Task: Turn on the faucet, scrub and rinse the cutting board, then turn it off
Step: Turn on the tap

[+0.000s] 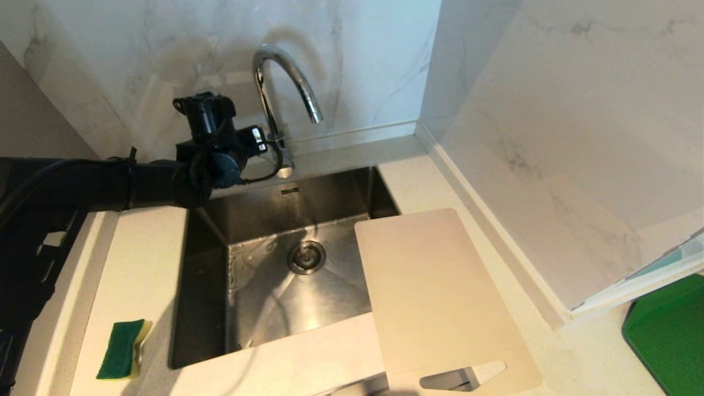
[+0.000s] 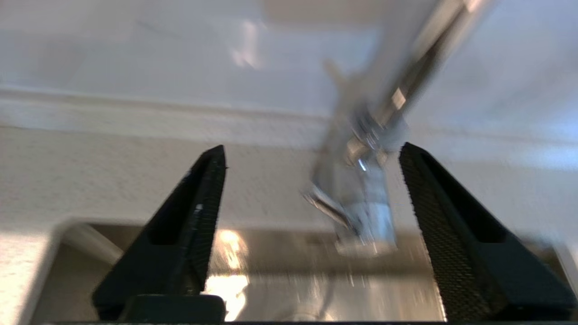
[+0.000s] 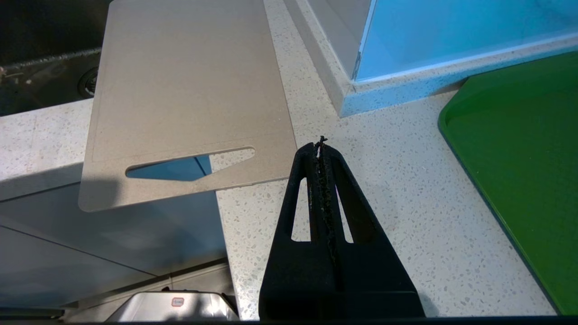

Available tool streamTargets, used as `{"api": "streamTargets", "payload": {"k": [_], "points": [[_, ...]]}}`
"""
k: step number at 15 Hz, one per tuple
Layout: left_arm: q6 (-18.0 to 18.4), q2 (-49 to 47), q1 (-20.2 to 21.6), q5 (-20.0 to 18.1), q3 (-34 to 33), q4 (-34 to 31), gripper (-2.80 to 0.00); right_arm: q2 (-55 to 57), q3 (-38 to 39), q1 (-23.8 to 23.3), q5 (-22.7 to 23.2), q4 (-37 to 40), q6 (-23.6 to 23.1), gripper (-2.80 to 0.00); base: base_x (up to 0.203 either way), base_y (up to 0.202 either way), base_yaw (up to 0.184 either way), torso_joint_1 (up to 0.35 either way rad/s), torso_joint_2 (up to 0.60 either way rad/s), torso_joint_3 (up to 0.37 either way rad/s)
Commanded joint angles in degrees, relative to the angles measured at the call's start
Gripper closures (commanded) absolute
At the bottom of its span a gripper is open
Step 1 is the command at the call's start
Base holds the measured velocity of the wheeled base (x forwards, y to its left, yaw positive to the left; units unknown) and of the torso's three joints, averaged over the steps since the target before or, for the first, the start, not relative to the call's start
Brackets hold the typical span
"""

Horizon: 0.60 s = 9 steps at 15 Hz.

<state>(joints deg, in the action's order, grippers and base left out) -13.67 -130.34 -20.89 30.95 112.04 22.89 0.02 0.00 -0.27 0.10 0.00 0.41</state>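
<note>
Reaching in from nine o'clock in the head view, the left claw [image 1: 263, 144] sits at the base of the faucet [image 1: 286, 82], its fingers [image 2: 189, 225] spread wide apart with the faucet's lower body between them in the left wrist view, touching neither as far as the blur allows. No water shows at the spout. The faucet stands at twelve o'clock behind the sink [image 1: 209, 231], on the strip of counter [image 1: 137, 264] under the marble wall [image 1: 165, 55]. The arm's wrist and its looped cable crowd the faucet's left side.

The cutting board [image 1: 440, 297] lies flat at four o'clock from the drain [image 1: 306, 257], its left edge overhanging the sink's right side and its slotted end jutting past the counter's front edge. A green and yellow sponge [image 1: 122, 349] rests on the counter at eight o'clock, left of the sink and well apart from the board. A green tray [image 1: 671, 330] lies at the far right, beyond a jutting wall corner.

The right claw [image 3: 321, 146] hangs closed and empty over the counter, just beside the board's slotted end, between the board and the tray.
</note>
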Motion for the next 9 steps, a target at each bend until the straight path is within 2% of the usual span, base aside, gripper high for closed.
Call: {"api": "streamTargets", "payload": {"k": [1, 9], "points": [[-0.1, -1.2, 0.0, 1.1, -0.2, 0.6, -2.80, 0.0, 0.0, 0.0, 0.0, 0.0, 0.0, 0.00, 0.000, 0.000, 0.000, 0.000, 0.00, 0.000], [-1.9, -4.3, -0.4, 7.0, -0.1, 4.2, -2.80, 0.0, 0.0, 0.0, 0.0, 0.0, 0.0, 0.00, 0.000, 0.000, 0.000, 0.000, 0.00, 0.000]]}}
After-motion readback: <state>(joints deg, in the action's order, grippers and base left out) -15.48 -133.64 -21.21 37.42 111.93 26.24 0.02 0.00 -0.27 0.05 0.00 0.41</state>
